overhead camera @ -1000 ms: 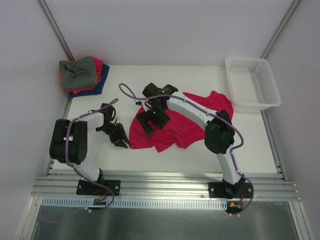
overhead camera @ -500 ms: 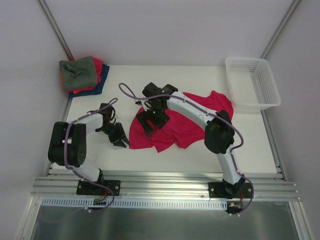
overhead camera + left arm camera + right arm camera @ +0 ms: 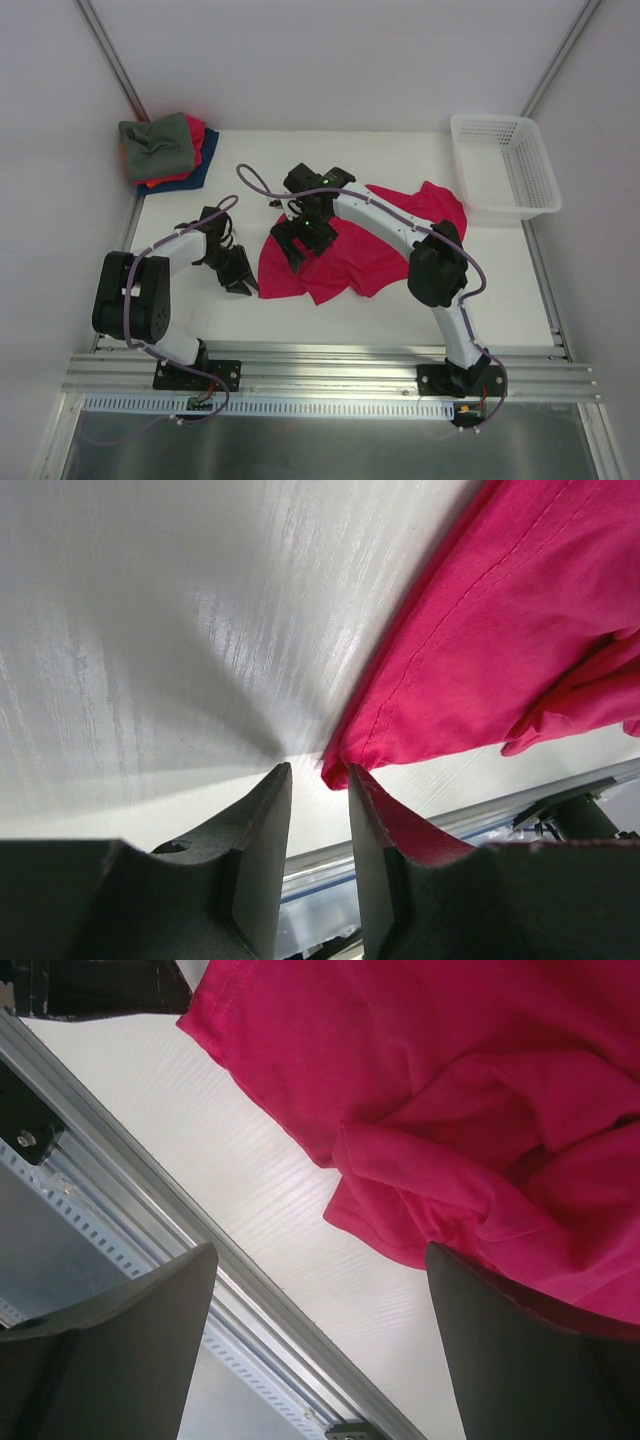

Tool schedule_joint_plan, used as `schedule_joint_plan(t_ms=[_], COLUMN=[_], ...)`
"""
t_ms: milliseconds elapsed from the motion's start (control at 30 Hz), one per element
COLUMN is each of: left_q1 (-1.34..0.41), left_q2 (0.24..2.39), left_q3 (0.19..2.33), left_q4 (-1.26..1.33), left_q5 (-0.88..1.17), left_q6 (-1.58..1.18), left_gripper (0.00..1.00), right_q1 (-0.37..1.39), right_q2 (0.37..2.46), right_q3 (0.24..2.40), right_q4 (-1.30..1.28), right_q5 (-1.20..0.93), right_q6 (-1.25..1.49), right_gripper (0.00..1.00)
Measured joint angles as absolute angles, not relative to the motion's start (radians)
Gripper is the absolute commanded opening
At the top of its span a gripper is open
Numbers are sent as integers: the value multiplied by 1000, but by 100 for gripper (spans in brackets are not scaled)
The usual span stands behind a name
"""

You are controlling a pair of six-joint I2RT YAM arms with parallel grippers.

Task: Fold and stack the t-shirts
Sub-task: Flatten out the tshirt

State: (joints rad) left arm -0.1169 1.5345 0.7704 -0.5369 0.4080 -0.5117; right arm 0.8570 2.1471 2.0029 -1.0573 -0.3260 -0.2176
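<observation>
A crimson-red t-shirt (image 3: 370, 250) lies crumpled in the middle of the table. My left gripper (image 3: 241, 277) is low at its near left corner. In the left wrist view the jaws (image 3: 318, 772) stand a narrow gap apart with nothing between them, and the shirt's corner (image 3: 345, 765) lies just ahead of the right fingertip. My right gripper (image 3: 296, 240) hovers over the shirt's left part, wide open and empty; its wrist view shows rumpled red cloth (image 3: 450, 1110) below the gripper (image 3: 320, 1255). A folded grey-green shirt (image 3: 155, 147) tops a red one (image 3: 196, 130) and a dark blue one (image 3: 197, 175) at the back left.
A white lattice basket (image 3: 505, 165) stands at the back right corner. The table's near edge has a metal rail (image 3: 330, 365), also seen in the right wrist view (image 3: 120, 1190). Grey walls close in the left and right sides.
The left arm's elbow has swung slightly left and down while its gripper stays at the shirt's corner. The right gripper has barely moved.
</observation>
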Motion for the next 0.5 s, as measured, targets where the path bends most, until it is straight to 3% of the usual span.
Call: schedule_joint_plan(t_ms=[500], left_q1=[-231], left_q2=[1611], left_q3=[824], left_q4=[-537], left_q5=[416], left_q6=[-510], left_gripper=[30], right_q1=[839], right_q2=[2155], right_q3=[2006], right_q4=[-1054], right_q5=[-321], right_q6=[-218], right_gripper=[90])
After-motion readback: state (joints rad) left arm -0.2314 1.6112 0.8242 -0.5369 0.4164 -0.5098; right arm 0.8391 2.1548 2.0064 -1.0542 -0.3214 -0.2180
